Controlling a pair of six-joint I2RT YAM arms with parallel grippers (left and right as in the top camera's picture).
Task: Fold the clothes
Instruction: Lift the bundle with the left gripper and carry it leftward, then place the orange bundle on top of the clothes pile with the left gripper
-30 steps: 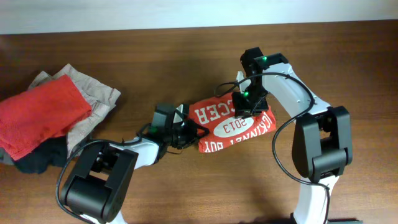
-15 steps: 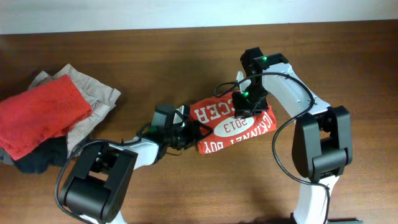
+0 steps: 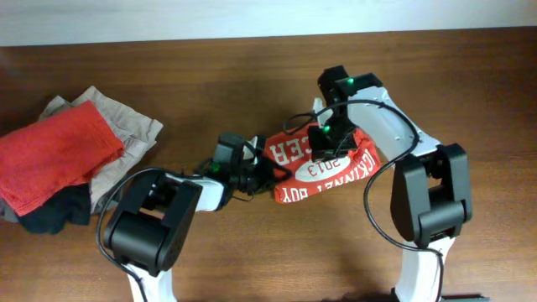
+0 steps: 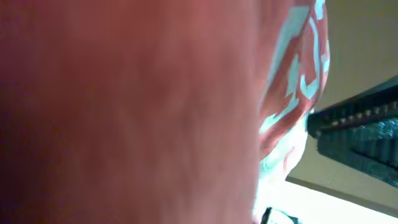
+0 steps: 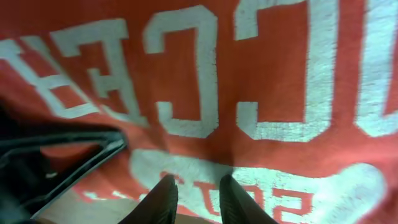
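Observation:
A folded red T-shirt (image 3: 331, 172) with white lettering lies mid-table, and its print fills the right wrist view (image 5: 199, 74). My left gripper (image 3: 265, 173) is pushed into the shirt's left edge. Red cloth (image 4: 124, 112) pressed against the left wrist camera hides its fingers. My right gripper (image 3: 322, 149) hangs over the shirt's upper middle. Its two dark fingertips (image 5: 169, 186) stand a narrow gap apart over the white print, and nothing is pinched between them (image 5: 198, 182). The left gripper's black fingers (image 5: 68, 152) show at the shirt's edge in the right wrist view.
At the table's left end lies a pile of clothes: a red garment (image 3: 54, 155) on top of a beige one (image 3: 130, 126) and a dark one (image 3: 46, 216). The brown wooden table (image 3: 252, 75) ends at a white wall along the far side.
The left arm has pushed rightward into the shirt's left edge; its fingers spread half a second ago and have drawn together since. The shirt has shifted slightly right. The right gripper has edged left.

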